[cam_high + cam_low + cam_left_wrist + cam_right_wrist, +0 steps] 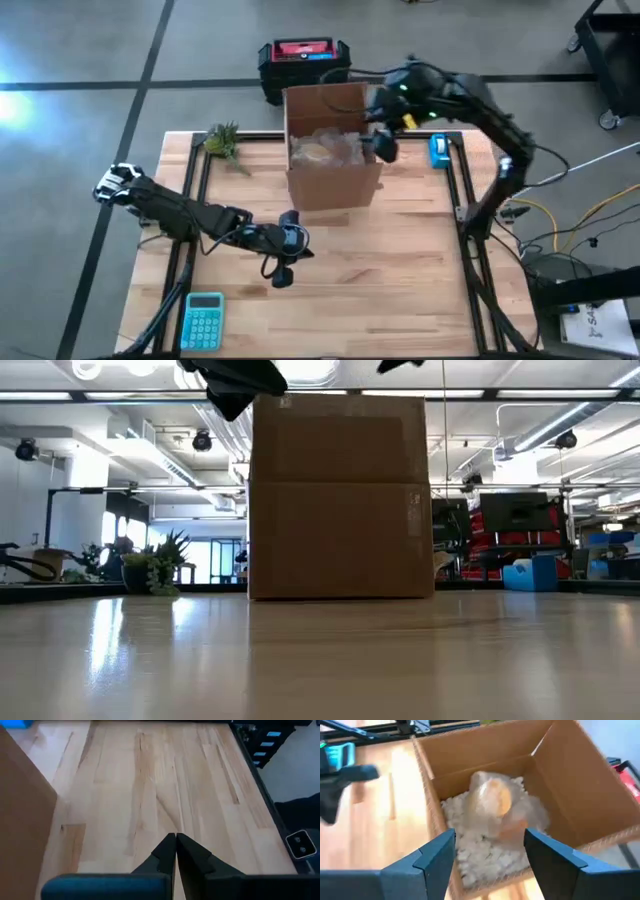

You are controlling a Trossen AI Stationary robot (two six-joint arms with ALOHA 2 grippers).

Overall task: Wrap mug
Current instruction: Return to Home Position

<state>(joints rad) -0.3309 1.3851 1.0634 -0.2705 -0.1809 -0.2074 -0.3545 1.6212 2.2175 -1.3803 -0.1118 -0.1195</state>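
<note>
The right gripper [490,842] hung above the box [580,795], its fingers wide apart and empty. The wrapped mug [492,800] lay inside it. The left gripper [176,840] hovered over the table [125,795], fingers pressed together, holding nothing.

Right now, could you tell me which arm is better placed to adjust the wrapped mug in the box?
Right: the right gripper hangs open over the box rim, facing the wrapped mug; the left gripper is shut over the table in front of the box.
</note>
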